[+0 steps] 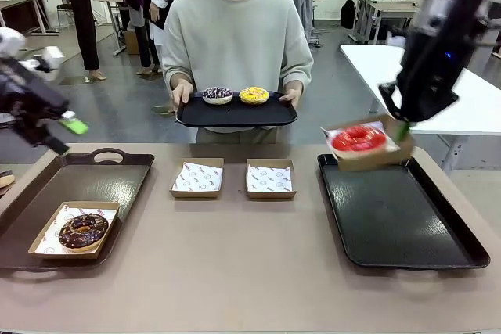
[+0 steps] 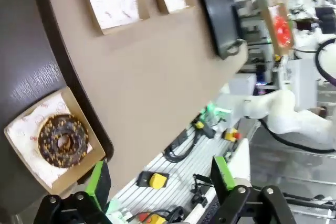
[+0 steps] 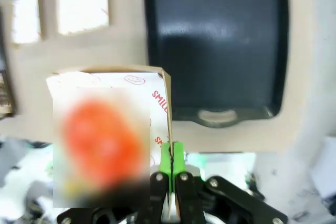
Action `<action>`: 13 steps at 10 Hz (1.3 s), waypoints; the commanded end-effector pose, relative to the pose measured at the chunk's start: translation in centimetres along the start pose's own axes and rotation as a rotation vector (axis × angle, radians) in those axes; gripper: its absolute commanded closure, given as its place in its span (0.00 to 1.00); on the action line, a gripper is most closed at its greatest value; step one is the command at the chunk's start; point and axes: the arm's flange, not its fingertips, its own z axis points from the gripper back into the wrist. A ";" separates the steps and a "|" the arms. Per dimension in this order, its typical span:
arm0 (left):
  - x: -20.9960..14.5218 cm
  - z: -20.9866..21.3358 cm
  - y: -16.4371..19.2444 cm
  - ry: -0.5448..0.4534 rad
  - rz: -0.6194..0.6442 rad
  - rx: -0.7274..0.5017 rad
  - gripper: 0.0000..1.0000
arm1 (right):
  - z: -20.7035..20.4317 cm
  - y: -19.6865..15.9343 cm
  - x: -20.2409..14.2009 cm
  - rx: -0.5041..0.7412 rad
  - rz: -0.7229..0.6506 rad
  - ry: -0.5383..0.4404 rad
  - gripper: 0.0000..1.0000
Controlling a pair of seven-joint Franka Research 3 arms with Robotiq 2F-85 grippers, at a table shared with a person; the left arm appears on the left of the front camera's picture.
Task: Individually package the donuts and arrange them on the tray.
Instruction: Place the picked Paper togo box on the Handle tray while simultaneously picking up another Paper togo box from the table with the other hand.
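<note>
Right of centre in the front view, the right gripper [image 1: 401, 129] is clamped on the side wall of a cardboard box [image 1: 376, 160]. The red donut [image 1: 358, 140] sits inside it, sharp and glossy. That box is tilted over the upper left corner of the black tray [image 1: 407, 224], and whether it touches the rim I can't tell.

Over to the right wrist view: the green pads [image 3: 177, 156] are pressed together on that thin wall at bottom centre, far plainer than from the front. The donut there is just an orange-red blur at lower left.

At the left edge of the front view the left gripper [image 1: 70, 137] hangs with its jaws apart. The left wrist view shows 2 green fingertips [image 2: 98, 182] spread wide along the bottom, nothing between them. At lower left lies the dark sprinkled donut [image 2: 63, 140], in its own box [image 2: 31, 153] on the brown tray [image 2: 26, 72].

The front view adds a person's hands [image 1: 182, 93] at top centre, holding a small tray [image 1: 235, 119]. It carries 2 more: a chocolate sprinkled donut [image 1: 218, 95] and a yellow donut [image 1: 254, 95]. Mid-frame, 2 paper-lined boxes [image 1: 197, 177] sit side by side.
</note>
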 end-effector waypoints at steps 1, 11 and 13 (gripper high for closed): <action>3.9 -2.9 -0.3 0.095 0.006 0.168 0.00 | -3.3 -2.9 -1.3 -0.028 -0.011 -0.004 0.99; 15.3 -21.5 -1.6 0.056 -0.078 0.736 0.00 | -10.8 -6.9 -0.7 -0.028 -0.038 -0.060 0.99; 16.8 -22.2 -1.3 -0.015 -0.058 0.716 0.00 | -11.3 -7.1 -0.7 -0.019 -0.035 -0.056 0.99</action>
